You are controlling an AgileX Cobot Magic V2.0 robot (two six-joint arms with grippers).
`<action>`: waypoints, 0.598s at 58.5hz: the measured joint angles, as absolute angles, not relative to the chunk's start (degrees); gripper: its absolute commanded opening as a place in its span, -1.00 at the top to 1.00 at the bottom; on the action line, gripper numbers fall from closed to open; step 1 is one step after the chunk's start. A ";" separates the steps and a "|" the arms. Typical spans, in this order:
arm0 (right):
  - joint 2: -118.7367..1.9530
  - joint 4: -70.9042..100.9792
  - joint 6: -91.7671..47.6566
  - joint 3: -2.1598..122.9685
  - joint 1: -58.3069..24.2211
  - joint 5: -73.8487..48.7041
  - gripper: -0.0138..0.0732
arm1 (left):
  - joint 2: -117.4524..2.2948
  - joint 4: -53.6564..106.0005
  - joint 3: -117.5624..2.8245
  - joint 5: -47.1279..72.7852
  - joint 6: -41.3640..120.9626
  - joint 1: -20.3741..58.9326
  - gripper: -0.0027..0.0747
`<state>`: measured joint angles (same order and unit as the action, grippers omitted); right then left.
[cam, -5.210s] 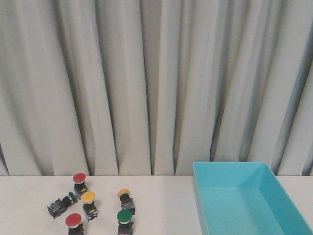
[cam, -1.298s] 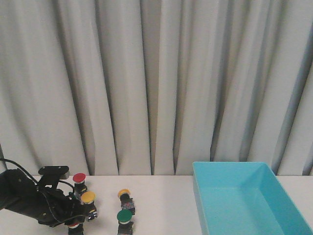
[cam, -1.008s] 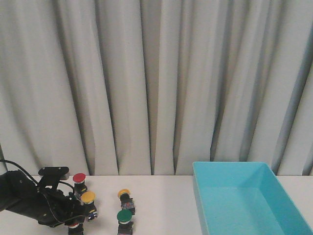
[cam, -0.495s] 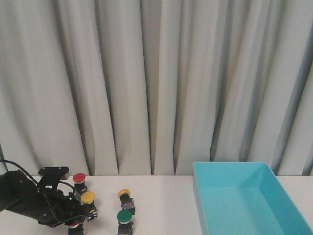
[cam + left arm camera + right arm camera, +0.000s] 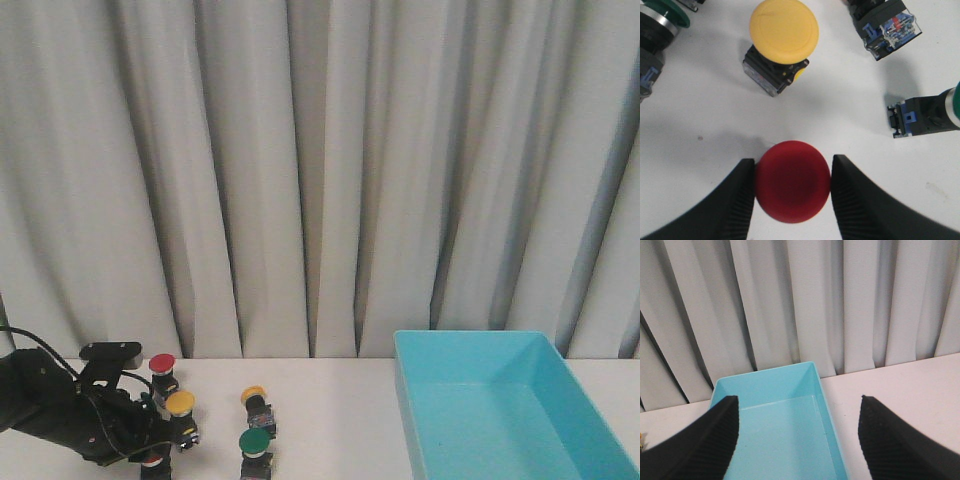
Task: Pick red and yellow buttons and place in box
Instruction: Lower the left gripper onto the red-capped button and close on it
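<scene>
Gripping red button (image 5: 792, 187), left gripper (image 5: 792, 192)

Left tool (image 5: 792, 195) closing low, right tool (image 5: 796, 440) spread

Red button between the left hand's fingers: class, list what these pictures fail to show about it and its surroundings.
1. Red button: its switch body is hidden under its own cap in the left wrist view; the left arm covers most of its cap in the front view.
2. Left hand: whether its fingers actually press the cap is unclear.
3. Box: its near end is cut off by the front view's edge.
</scene>
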<state>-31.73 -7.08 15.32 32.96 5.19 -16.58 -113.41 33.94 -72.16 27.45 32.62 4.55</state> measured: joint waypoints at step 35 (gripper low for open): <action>-31.73 -7.08 15.32 32.96 5.19 -16.58 -0.46 | -113.41 33.94 -72.18 28.30 32.62 4.55 0.95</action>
<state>-31.73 -7.08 15.32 32.96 5.19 -16.58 -113.41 33.94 -72.18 28.30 32.62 4.55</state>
